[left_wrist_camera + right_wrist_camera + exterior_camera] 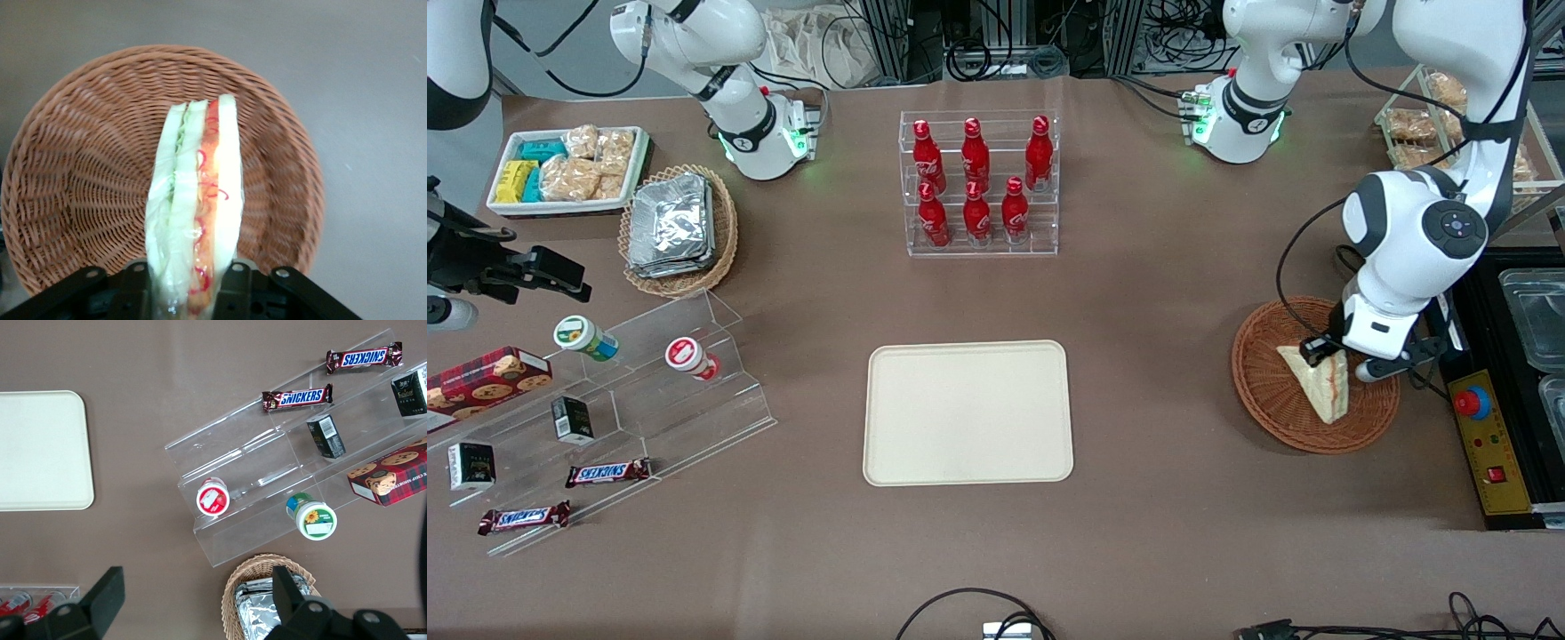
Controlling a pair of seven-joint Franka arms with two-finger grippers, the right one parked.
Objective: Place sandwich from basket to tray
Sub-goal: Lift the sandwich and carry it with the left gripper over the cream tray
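Observation:
The sandwich [1323, 384], a pale wedge in clear wrap with red and green filling along its edge, stands on edge over the round brown wicker basket [1263, 384] toward the working arm's end of the table. My left gripper [1336, 359] is directly above the basket, shut on the sandwich's upper end. In the left wrist view the sandwich [197, 193] runs out from between the two black fingers [233, 288], with the basket [80, 173] beneath it. Whether the sandwich still touches the basket floor I cannot tell. The cream-beige tray [967, 413] lies flat at the table's middle, and it also shows in the right wrist view [40, 450].
A clear rack of red bottles [978, 182] stands farther from the front camera than the tray. A black control box with a red button [1485, 427] lies beside the basket at the table's edge. A clear stepped stand with snacks [605, 400] and a lighter wicker basket of foil packets [679, 227] lie toward the parked arm's end.

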